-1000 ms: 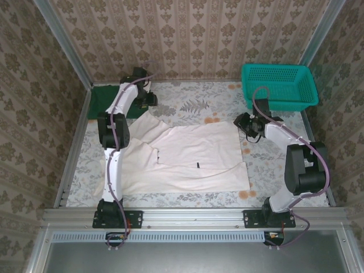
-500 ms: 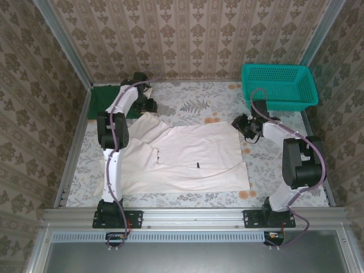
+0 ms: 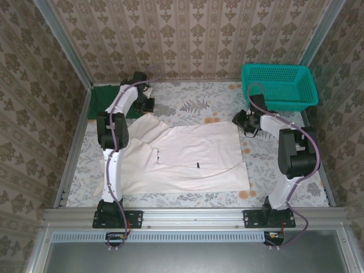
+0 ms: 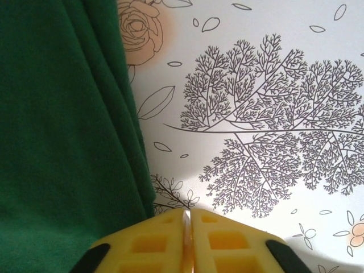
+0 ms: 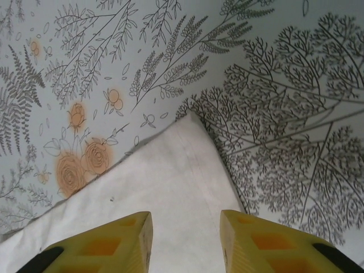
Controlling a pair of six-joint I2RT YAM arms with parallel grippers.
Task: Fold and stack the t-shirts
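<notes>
Beyond left arm (image 3: 114, 133) — green t-shirt (image 3: 102, 100), partly hidden.

White arms (image 3: 112, 170), yellow-fingered hands (image 5: 185, 217)

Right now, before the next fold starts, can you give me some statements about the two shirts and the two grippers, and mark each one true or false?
1. The left gripper is shut, close beside the dark green t-shirt. True.
2. The off-white t-shirt is already folded into a small bundle. False: it lies spread wide on the table.
3. The right gripper is open above a corner of the off-white t-shirt. True.
4. The dark green t-shirt lies on top of the off-white t-shirt. False: it lies at the table's far left corner, not on the off-white one.
</notes>
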